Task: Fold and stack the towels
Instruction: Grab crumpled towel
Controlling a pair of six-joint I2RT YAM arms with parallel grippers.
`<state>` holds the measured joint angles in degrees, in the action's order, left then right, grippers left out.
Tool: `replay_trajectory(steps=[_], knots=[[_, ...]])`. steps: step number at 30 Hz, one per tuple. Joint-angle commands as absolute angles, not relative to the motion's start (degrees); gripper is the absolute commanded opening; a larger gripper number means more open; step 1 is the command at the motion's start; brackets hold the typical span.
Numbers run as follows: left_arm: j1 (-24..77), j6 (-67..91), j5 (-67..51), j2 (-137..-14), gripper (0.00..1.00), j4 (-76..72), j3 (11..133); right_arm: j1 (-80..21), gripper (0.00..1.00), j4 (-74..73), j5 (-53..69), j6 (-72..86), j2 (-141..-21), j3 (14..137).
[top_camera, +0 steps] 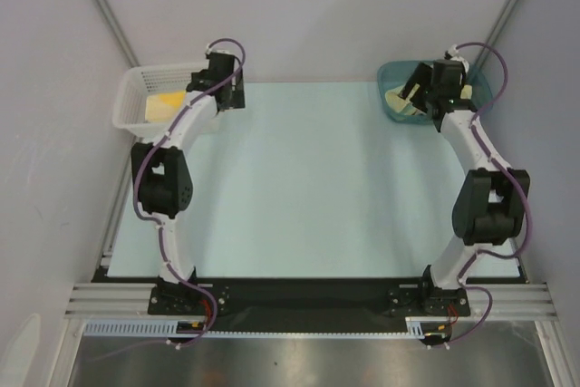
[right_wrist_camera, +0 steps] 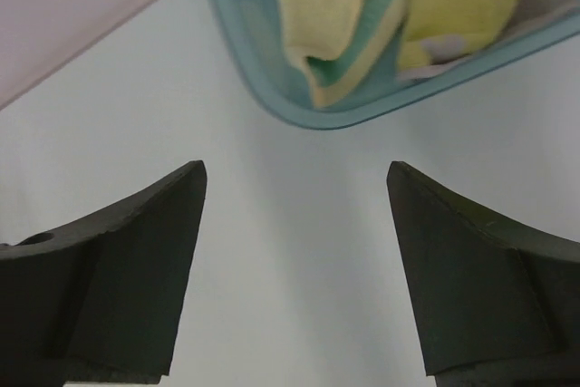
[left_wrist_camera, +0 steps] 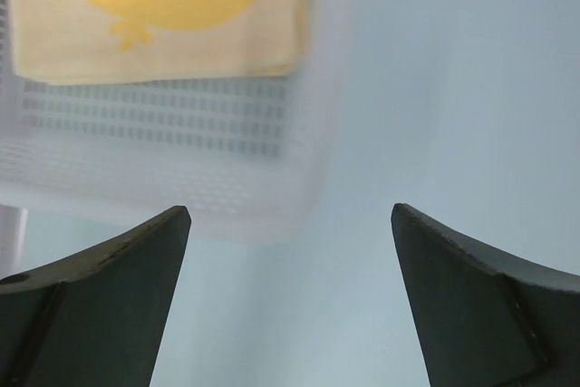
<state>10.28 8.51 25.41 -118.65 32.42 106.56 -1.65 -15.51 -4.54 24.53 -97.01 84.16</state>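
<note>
A folded pale yellow towel (left_wrist_camera: 163, 15) with a yellow chick print lies in the white mesh basket (left_wrist_camera: 163, 151) at the table's far left; in the top view it shows as a yellow patch (top_camera: 165, 104). My left gripper (left_wrist_camera: 290, 210) hangs open and empty over the table just right of the basket (top_camera: 127, 106). Several crumpled yellow and yellow-green towels (right_wrist_camera: 344, 15), one with a teal face, lie in the teal bin (right_wrist_camera: 362, 120) at the far right. Near that bin's edge my right gripper (right_wrist_camera: 297, 166) is open with nothing between its fingers.
The pale table surface (top_camera: 317, 188) stretches between the basket and the teal bin (top_camera: 480, 88). Grey walls stand close behind and to both sides. Both arm bases sit on the rail at the near edge (top_camera: 308, 301).
</note>
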Motion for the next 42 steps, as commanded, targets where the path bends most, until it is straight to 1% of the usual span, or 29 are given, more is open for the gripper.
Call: replay_trajectory(steps=[1, 2, 3, 6, 10, 15, 16, 19, 21, 22, 25, 26, 27, 28, 30, 32, 33, 35, 37, 40, 41, 42], knots=[[15.53, 15.21, 18.73, -112.24, 1.0, 38.4, 104.34, 3.41, 0.84, -15.38, -8.96, 25.4, -104.91, 87.53], [17.3, 15.99, 20.29, -110.76, 1.0, 38.93, 103.46, 4.65, 0.82, -15.38, -7.75, 26.36, -106.42, 89.37], [18.97, 15.04, 20.74, -109.79, 1.0, 38.24, 102.23, 5.62, 0.76, -14.86, -6.26, 26.54, -108.18, 90.43], [24.86, 14.06, 21.72, -107.15, 1.0, 38.23, 98.36, 7.64, 0.72, -13.54, -5.01, 24.01, -113.89, 95.42], [29.96, 14.06, 17.5, -104.33, 1.0, 38.23, 93.36, 8.7, 0.71, -13.88, -4.22, 20.57, -121.53, 103.08], [36.12, 13.97, 15.38, -102.22, 1.0, 39.19, 91.41, 9.67, 0.71, -18.89, -1.41, 17.84, -132.77, 114.06], [37.69, 13.97, 14.95, -101.78, 1.0, 39.29, 91.41, 9.75, 0.71, -19.42, -0.62, 16.88, -134.02, 117.3], [39.72, 13.97, 13.29, -100.29, 1.0, 39.9, 91.06, 9.76, 0.69, -20.82, -0.62, 15.13, -137.8, 121.71], [39.99, 14.59, 11.96, -99.5, 1.0, 39.38, 90.53, 9.84, 0.66, -20.57, -0.88, 14.15, -139.3, 122.87], [39.99, 14.76, 11.43, -98.45, 0.99, 38.94, 89.66, 9.84, 0.64, -20.04, -1.23, 13.72, -139.65, 123.48], [39.99, 15.38, 10.9, -96.86, 0.99, 37.53, 88.77, 9.84, 0.45, -20.39, -1.93, 12.75, -140.8, 124.54], [39.99, 15.64, 10.46, -96.68, 0.98, 37.44, 88.77, 9.84, 0.36, -20.22, -2.28, 12.4, -140.54, 124.37], [39.99, 15.64, 10.11, -96.59, 0.98, 37.35, 88.77, 9.84, 0.33, -19.87, -2.55, 12.13, -140.19, 124.28], [39.99, 15.73, 9.85, -96.42, 0.98, 37.27, 88.94, 9.84, 0.32, -19.43, -3.24, 11.69, -139.32, 124.28], [39.99, 15.73, 9.32, -96.07, 0.98, 37.35, 89.03, 9.84, 0.32, -18.73, -3.78, 10.73, -138.0, 124.54], [39.99, 15.73, 9.4, -95.54, 0.98, 37.88, 89.12, 9.84, 0.35, -17.23, -4.04, 10.11, -135.89, 124.45], [39.99, 15.73, 9.58, -95.19, 0.98, 37.88, 88.95, 9.84, 0.32, -16.79, -3.87, 9.76, -135.18, 124.45], [39.99, 15.91, 9.58, -94.14, 0.98, 37.53, 88.07, 9.84, 0.19, -15.82, -2.47, 9.49, -133.69, 124.37], [39.99, 16.0, 8.88, -93.52, 0.98, 37.35, 87.02, 9.67, 0.16, -15.73, -1.67, 9.32, -132.98, 124.45], [39.99, 16.35, 8.26, -92.64, 0.98, 36.83, 85.96, 9.05, 0.03, -16.08, -1.85, 8.35, -131.93, 124.54], [39.99, 16.35, 8.17, -92.46, 0.99, 36.65, 85.78, 8.97, 0.0, -16.17, -1.93, 8.0, -131.66, 124.45], [39.99, 16.35, 8.17, -92.29, 0.98, 36.74, 85.61, 8.79, 0.0, -16.17, -1.85, 7.74, -131.14, 124.37]])
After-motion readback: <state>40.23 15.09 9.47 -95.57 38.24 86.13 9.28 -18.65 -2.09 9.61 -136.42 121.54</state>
